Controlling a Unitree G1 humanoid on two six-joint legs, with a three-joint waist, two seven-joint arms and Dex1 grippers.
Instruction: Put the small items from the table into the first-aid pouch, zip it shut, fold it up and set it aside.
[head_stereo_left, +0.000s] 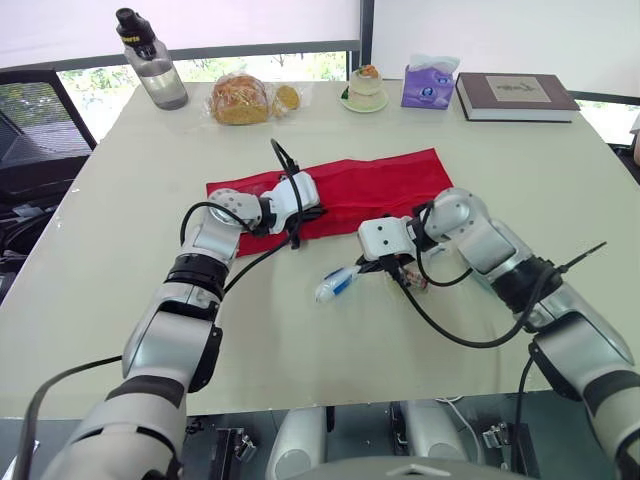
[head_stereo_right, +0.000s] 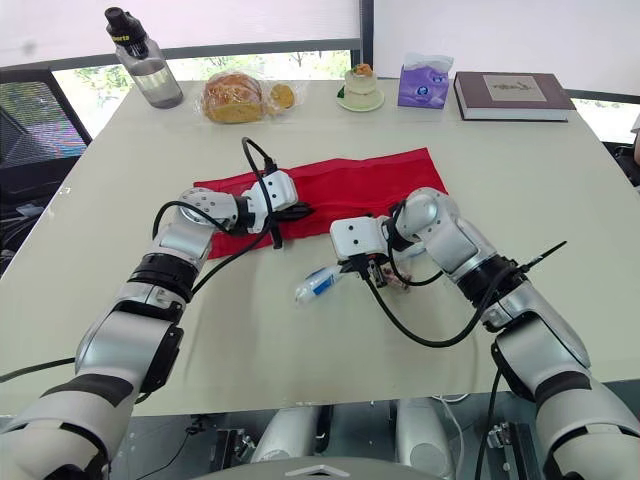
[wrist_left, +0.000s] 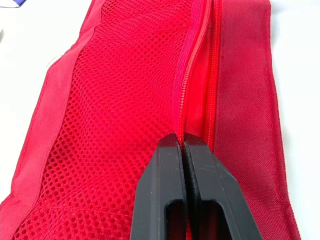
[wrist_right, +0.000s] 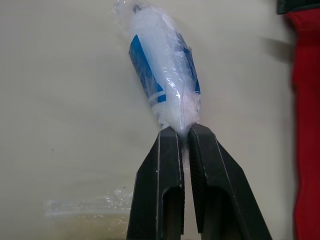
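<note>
The red pouch lies flat at mid-frame on the counter, and the left hand pinches its limp zipper edge. Lower centre, the right hand nips the crimped end of a plastic-wrapped packet. The packet is probably light, crinkly and slippery, so that sealed tail looks the surest hold.

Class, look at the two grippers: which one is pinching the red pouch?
The left gripper, shut on the red pouch at its zipper; the right gripper pinches a blue-and-white packet instead.
</note>
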